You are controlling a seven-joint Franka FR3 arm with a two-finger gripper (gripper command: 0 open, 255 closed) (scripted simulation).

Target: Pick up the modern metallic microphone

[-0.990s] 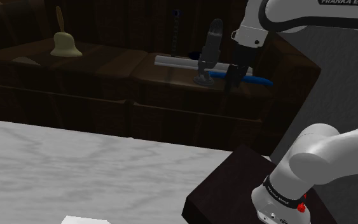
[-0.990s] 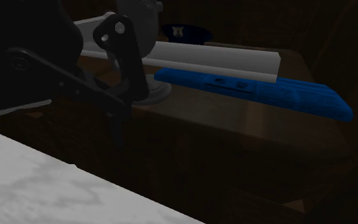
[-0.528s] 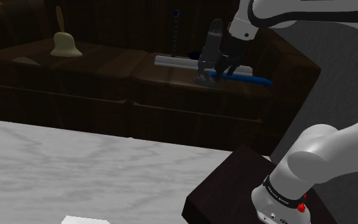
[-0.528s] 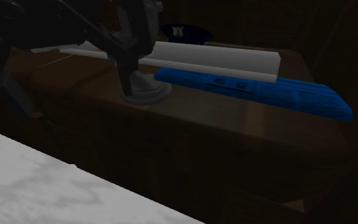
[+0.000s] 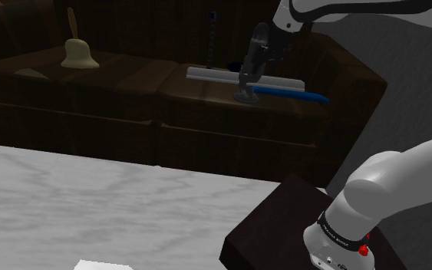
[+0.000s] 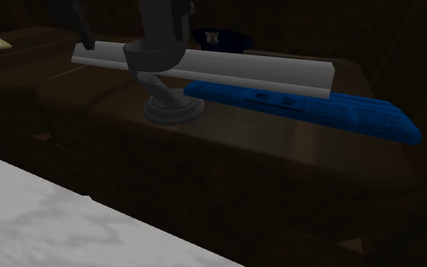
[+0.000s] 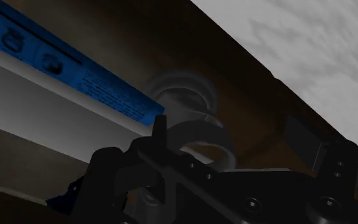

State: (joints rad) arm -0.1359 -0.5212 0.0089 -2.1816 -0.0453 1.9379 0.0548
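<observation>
- Status: pick-up not yet done. The grey microphone (image 6: 158, 42) stands upright on its round base (image 6: 172, 111), which sits flat on the dark brown sofa seat. No lift.
- Location: towards the seat's end at the shoulder view's right, nearer the front edge than the back. A long grey bar (image 6: 242, 70) passes just behind it. A blue flat piece (image 6: 318, 110) ends just beside the stem.
- The reach looks complete: the gripper (image 7: 203, 149) is down at the microphone's body, above the base.
- Fingers (image 7: 301, 137): spread apart, nothing clasped. The microphone's yoke and stem sit in the gap between them, with no contact visible on either side.
- Left to do, by my reading: close on the body, then raise it off the seat.
- Note: the scene is dim, so the exact clearance at the fingers is hard to read.
</observation>
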